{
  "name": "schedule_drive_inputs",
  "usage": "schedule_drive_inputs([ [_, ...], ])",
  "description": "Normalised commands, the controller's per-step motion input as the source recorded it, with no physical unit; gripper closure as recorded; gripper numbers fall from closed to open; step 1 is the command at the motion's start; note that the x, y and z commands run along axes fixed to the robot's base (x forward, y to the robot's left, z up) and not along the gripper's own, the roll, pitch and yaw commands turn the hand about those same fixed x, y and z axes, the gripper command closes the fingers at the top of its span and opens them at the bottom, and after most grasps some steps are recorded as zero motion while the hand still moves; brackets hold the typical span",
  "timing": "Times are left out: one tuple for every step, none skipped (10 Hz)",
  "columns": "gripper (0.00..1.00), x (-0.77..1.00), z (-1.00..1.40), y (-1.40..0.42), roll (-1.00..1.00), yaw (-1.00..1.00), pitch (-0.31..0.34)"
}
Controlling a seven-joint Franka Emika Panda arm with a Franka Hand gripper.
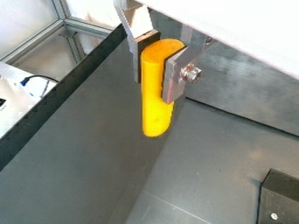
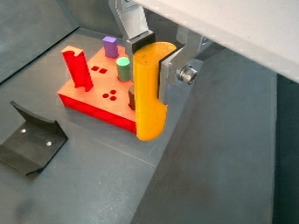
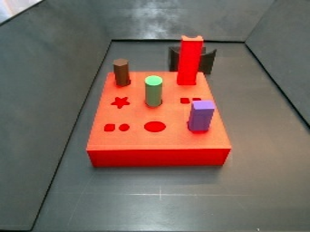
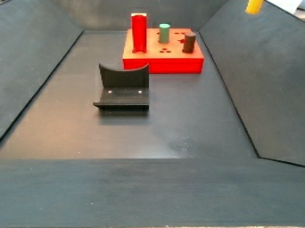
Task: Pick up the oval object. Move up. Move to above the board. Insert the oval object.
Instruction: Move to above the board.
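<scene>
The board (image 2: 100,98) lies on the floor well below the gripper (image 2: 159,52) and off to one side, bearing a red block (image 2: 77,70), green cylinder (image 2: 122,69) and purple block (image 2: 111,45). The fixture (image 2: 31,140) sits near it. The gripper pinches the oval peg (image 2: 149,92) upright, high in the air.

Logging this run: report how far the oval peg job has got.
Done: the gripper is shut on the oval object and holds it clear of the floor. In hand: the carry; the board lies off to one side in a wrist view. Left: line up over the board, then insert the peg.
</scene>
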Motion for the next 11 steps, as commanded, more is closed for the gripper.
schedule_drive_inputs([
  [1.00,-0.49,0.00,0.00,0.06,0.02,0.054],
  [1.00,-0.49,0.00,0.00,0.06,0.02,0.054],
  [1.00,-0.49,0.00,0.00,0.06,0.02,0.054],
  [1.00,-0.49,0.00,0.00,0.06,0.02,0.054],
  [1.00,-0.49,0.00,0.00,0.06,0.02,0.054],
  [1.00,-0.49,0.00,0.00,0.06,0.02,0.054],
  [1.00,-0.49,0.00,0.00,0.06,0.02,0.054],
  [1.00,-0.49,0.00,0.00,0.06,0.02,0.054],
  [1.00,-0.49,0.00,0.00,0.06,0.02,0.054],
  [1.00,-0.49,0.00,0.00,0.06,0.02,0.054],
  [1.00,-0.49,0.00,0.00,0.06,0.02,0.054],
])
